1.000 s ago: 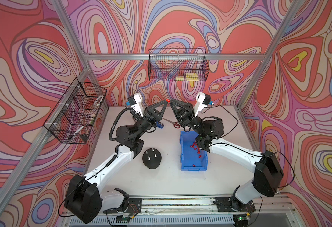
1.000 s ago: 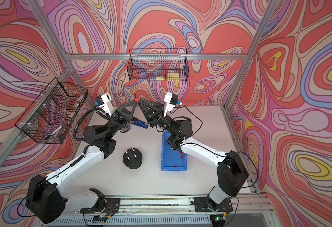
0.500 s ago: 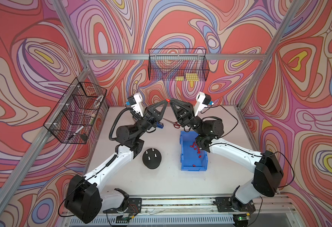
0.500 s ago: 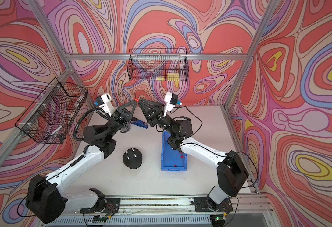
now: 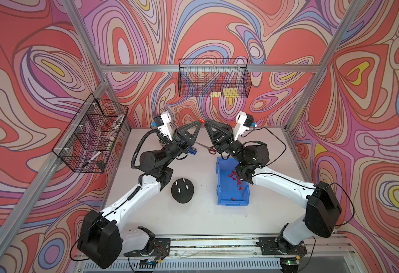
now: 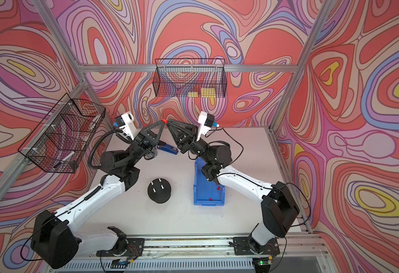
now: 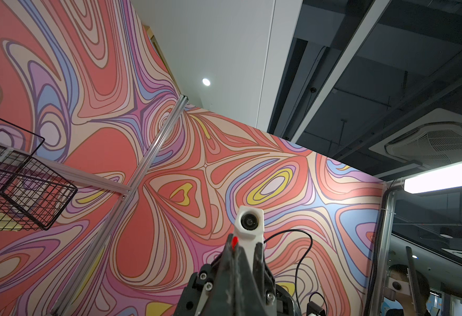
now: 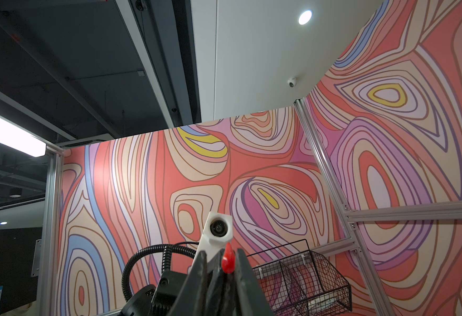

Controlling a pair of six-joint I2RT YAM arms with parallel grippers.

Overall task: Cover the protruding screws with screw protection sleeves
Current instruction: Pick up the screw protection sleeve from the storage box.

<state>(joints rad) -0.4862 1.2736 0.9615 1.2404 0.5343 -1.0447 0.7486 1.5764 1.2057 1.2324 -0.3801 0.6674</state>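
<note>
While a single small red plastic screw protection sleeve (image 5: 201,120) is held high in the air, at the point where the two black pincers meet tip to tip, a mid-air handover is judged to be the step in hand. In the left wrist view the left gripper (image 7: 234,247) is seen clamped shut on that sleeve, whose red end pokes out past the fingertips. In the right wrist view the right gripper (image 8: 220,261) is shown with its jaws standing apart on either side of the sleeve, wider than the sleeve itself; whether it is touched by them cannot be made out. The four short silvery protruding screws (image 5: 187,187) are all bare on the black round puck-shaped base (image 5: 184,197), which is set on the table (image 5: 205,219) well below the grippers, near the blue plastic bin (image 5: 232,203) in which the other red sleeves (image 5: 235,176) are scattered. Next, the right pincer would have to be closed on the sleeve, the left one opened, and the sleeve carried down, turned open end downward, lined up over one stud and pressed on; which end is open cannot be told here.
</note>
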